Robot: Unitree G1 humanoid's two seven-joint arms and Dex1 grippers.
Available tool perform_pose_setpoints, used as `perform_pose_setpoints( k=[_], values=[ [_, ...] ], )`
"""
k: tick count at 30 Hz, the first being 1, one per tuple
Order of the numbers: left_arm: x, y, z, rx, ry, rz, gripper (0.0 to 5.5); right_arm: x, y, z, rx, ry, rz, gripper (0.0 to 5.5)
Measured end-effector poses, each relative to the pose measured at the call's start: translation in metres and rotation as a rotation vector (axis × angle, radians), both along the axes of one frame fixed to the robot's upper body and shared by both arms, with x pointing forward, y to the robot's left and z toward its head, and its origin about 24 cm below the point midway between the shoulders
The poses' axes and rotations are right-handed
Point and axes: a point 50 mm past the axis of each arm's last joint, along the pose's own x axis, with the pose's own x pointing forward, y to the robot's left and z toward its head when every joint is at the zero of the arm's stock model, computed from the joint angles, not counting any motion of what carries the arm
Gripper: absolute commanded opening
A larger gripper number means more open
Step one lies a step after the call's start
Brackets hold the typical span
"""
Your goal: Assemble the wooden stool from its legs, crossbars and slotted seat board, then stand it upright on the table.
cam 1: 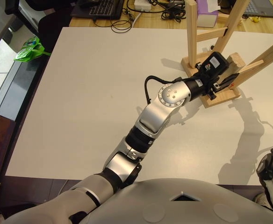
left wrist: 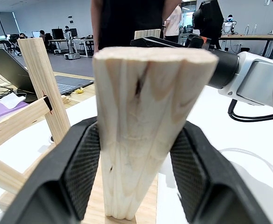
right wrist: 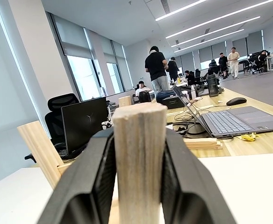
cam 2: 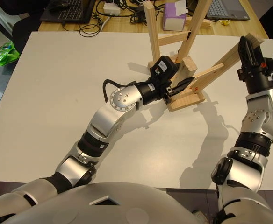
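Shown at 1 o'clock on the white desk [cam 2: 57, 93]: partly built stool [cam 2: 174, 46], seat board [cam 2: 189, 101] lying flat, legs pointing up. Left hand [cam 2: 181, 86] clenched around a thick wooden piece [left wrist: 141, 116] above the board. Right hand [cam 2: 248, 45], at 2 o'clock, grasping the top of a slanted leg [cam 2: 220, 63].

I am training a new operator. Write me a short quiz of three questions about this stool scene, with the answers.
1. True or false: the seat board lies on the table with legs pointing up.
2. What does the right gripper hold? A) a tilted leg B) a laptop C) nothing
3. Fill in: the left gripper is ____ on a wooden piece by the seat board.
Key: 1 true; 2 A; 3 shut.
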Motion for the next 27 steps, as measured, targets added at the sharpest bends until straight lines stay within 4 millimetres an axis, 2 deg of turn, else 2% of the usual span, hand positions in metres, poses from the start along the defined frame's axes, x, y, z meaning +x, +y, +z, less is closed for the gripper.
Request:
perform_pose_setpoints(
  k=[14, 15, 24, 27],
  values=[
    [0.001, 0.003, -0.001, 0.005, -0.004, 0.007, 2.15, -0.005, 0.004, 0.004, -0.032, 0.013, 0.000, 1.08],
    [0.001, 0.003, -0.001, 0.005, -0.005, 0.007, 2.15, -0.004, 0.004, 0.004, -0.032, 0.014, -0.001, 1.44],
    [0.000, -0.001, 0.000, 0.009, -0.011, 0.004, 2.14, 0.000, 0.010, -0.012, -0.014, 0.080, 0.022, 2.93],
    [0.000, -0.001, 0.000, 0.010, -0.012, 0.004, 2.14, 0.001, 0.009, -0.014, -0.005, 0.088, 0.017, 3.15]
  ],
)
